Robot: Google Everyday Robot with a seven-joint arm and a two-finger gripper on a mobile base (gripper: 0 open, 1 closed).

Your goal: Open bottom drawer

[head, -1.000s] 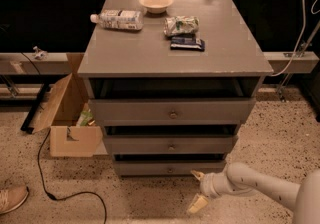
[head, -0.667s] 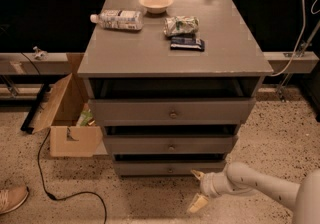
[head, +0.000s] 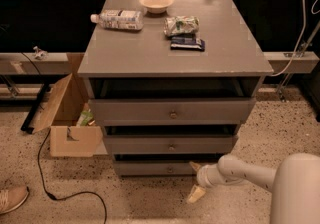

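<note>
The grey cabinet (head: pixel 172 55) has three drawers. The bottom drawer (head: pixel 150 168) is the lowest, with a plain grey front and a small round knob (head: pixel 170 170) at its centre. My gripper (head: pixel 194 181) is low near the floor, just right of that knob and in front of the drawer's right half. It is open and empty. One pale fingertip (head: pixel 193 167) is close to the drawer front and the other (head: pixel 195 195) hangs lower over the floor. It does not hold the knob.
On the cabinet top lie a plastic bottle (head: pixel 118 19), a bowl (head: pixel 156 2) and two snack packets (head: pixel 182 25). An open cardboard box (head: pixel 67 118) stands left of the cabinet. A black cable (head: pixel 45 178) and a shoe (head: pixel 11 199) lie on the speckled floor.
</note>
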